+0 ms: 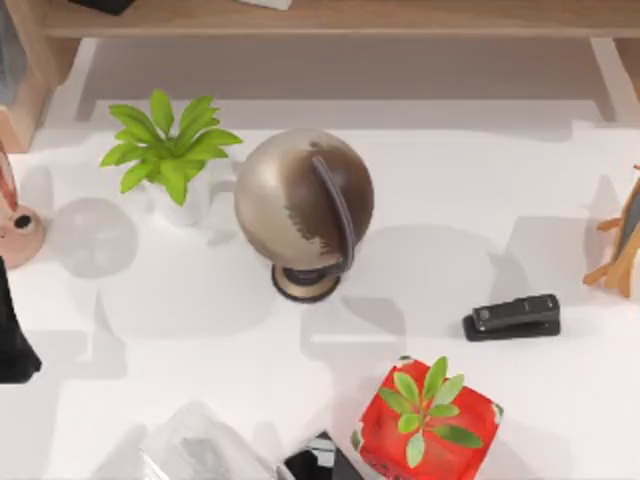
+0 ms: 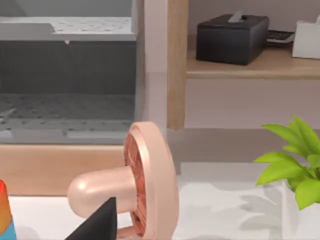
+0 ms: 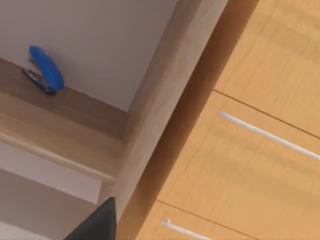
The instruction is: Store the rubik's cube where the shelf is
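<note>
We take the globe (image 1: 303,212) as our marker, standing near the middle of the surface (image 1: 500,200). Behind it, along the far edge, runs the shelf (image 1: 330,18), with a box (image 2: 231,38) sitting on its board. Just left of the globe stands a potted plant (image 1: 170,150), and well beyond that, at the surface's left edge, a pink desk fan. Right of the globe and a little nearer us lies a stapler (image 1: 512,316). Farther right, at the edge, sits a wooden stand (image 1: 620,245). In front of the globe, toward the right, sits a box with a plant on top (image 1: 428,418).
</note>
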